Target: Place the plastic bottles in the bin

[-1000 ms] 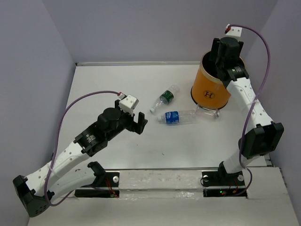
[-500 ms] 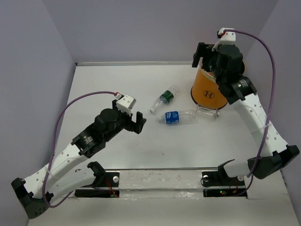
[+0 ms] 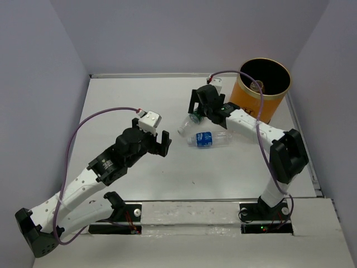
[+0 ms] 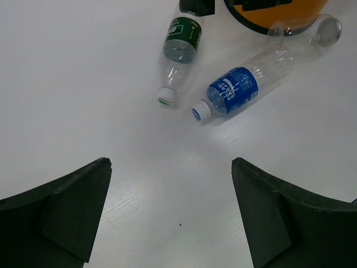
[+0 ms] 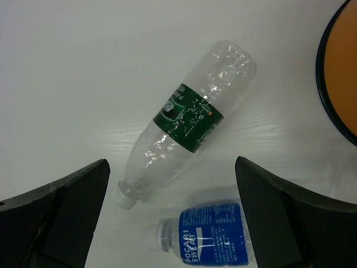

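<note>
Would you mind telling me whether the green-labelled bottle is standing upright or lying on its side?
On its side: the green-labelled bottle lies flat on the table, its full length showing.

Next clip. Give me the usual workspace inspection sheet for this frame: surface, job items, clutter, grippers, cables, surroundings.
Surface: white table, no spills seen.
Job's things: green-label bottle and blue-label bottle lie on their sides, close together; orange bin stands upright and open; a clear unlabelled item, probably another bottle, lies at its foot.
Clutter: nothing seen.
Grippers: left gripper open, empty, short of the bottles; right gripper open, empty, above the green-label bottle.
Cables: purple cable loops off the left arm, another off the right.
Surroundings: plain pale walls on three sides.
</note>
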`<state>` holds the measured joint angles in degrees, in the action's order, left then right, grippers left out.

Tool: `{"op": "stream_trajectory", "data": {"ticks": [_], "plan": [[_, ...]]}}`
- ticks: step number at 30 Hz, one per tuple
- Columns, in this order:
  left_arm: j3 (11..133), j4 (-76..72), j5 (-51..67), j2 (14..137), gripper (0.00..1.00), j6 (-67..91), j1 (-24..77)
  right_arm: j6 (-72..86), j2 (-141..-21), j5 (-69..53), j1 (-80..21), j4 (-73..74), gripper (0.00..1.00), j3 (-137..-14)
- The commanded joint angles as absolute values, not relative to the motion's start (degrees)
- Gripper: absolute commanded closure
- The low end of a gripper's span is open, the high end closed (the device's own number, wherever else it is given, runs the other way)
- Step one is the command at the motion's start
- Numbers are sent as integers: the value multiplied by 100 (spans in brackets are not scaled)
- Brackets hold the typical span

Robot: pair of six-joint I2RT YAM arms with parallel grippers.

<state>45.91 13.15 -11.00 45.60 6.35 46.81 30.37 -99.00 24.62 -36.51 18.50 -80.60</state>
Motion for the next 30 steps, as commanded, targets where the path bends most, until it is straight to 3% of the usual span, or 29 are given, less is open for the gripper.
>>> {"op": "stream_trajectory", "data": {"ticks": [1, 6, 14, 25, 30], "plan": [[4799, 1187, -1195, 4491, 1, 650, 4711, 3963, -9922, 3602, -3709, 1055, 0, -8323], [4808, 1160, -1046, 4351, 1, 633, 4711, 4122, -10414, 4377, -3639, 1072, 0, -8464], [4843, 1143, -914, 4201, 1, 615, 4676, 4439, -11056, 3404, -3278, 1187, 0, -8700], [4834, 1125, -800, 4140, 1, 624, 4649, 4632, -11909, 2971, -3173, 1406, 1, -9096], [4834, 1125, -782, 4122, 1, 624, 4649, 4606, -12120, 2795, -3120, 1389, 16, -9298]]}}
